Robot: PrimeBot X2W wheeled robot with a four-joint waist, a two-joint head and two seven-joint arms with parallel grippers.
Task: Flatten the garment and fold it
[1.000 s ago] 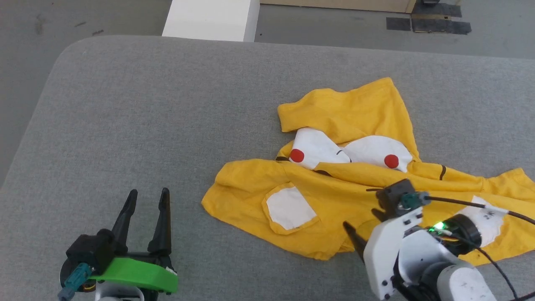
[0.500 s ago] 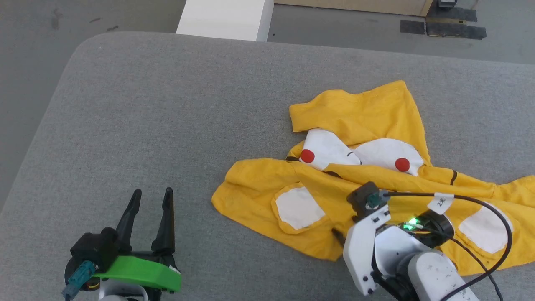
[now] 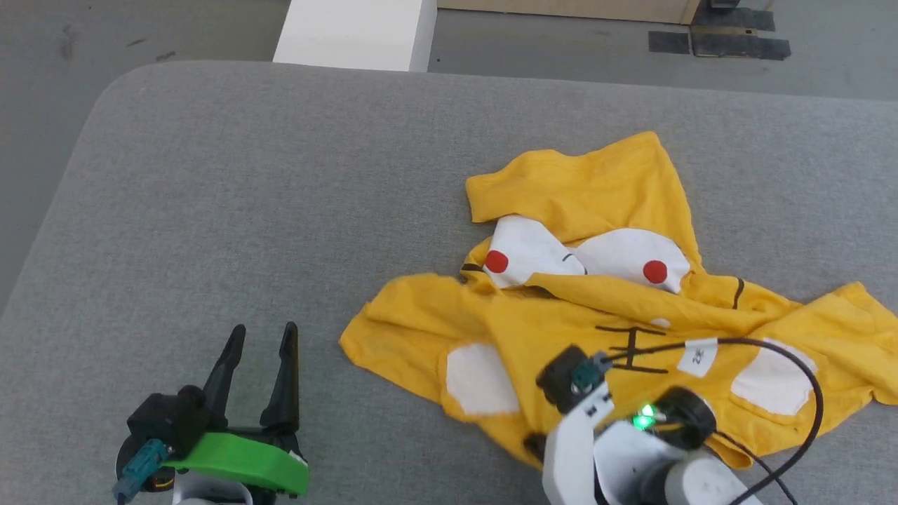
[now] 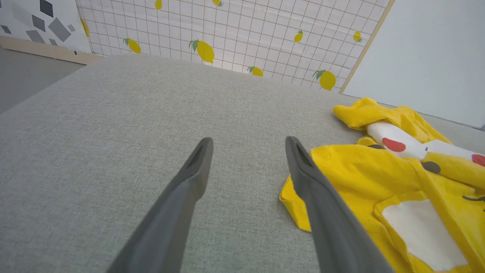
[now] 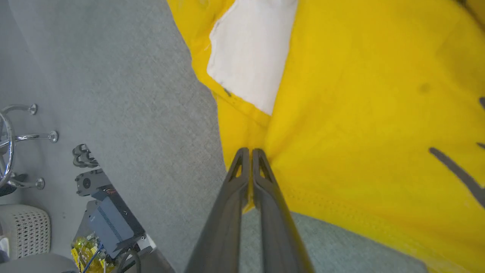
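Observation:
The garment (image 3: pixel 561 322) is a bright yellow T-shirt with white patches, red dots and black whisker lines, lying crumpled on the right half of the grey padded table (image 3: pixel 280 175). In the right wrist view my right gripper (image 5: pixel 251 151) is shut on the garment (image 5: pixel 360 94), with a fold of its near hem pinched between the fingers. My right wrist (image 3: pixel 596 435) covers that spot in the head view. My left gripper (image 3: pixel 264 330) stands open with nothing in it, at the lower left just off the shirt's left edge. The left wrist view shows the left gripper (image 4: pixel 249 141) over bare table beside the garment (image 4: pixel 363 170).
A white block (image 3: pixel 354 31) stands on the floor past the table's far edge. A lemon-print wall (image 4: pixel 235 34) rises behind the table. Beyond the near edge sit a grey box (image 5: pixel 113 220) and a white basket (image 5: pixel 24 227). A black cable (image 3: pixel 786 351) loops over the shirt.
My right gripper went from open to shut on the near hem and moved left and nearer. The cloth there has been pulled nearer and flatter, exposing black lines. The left gripper stayed open.

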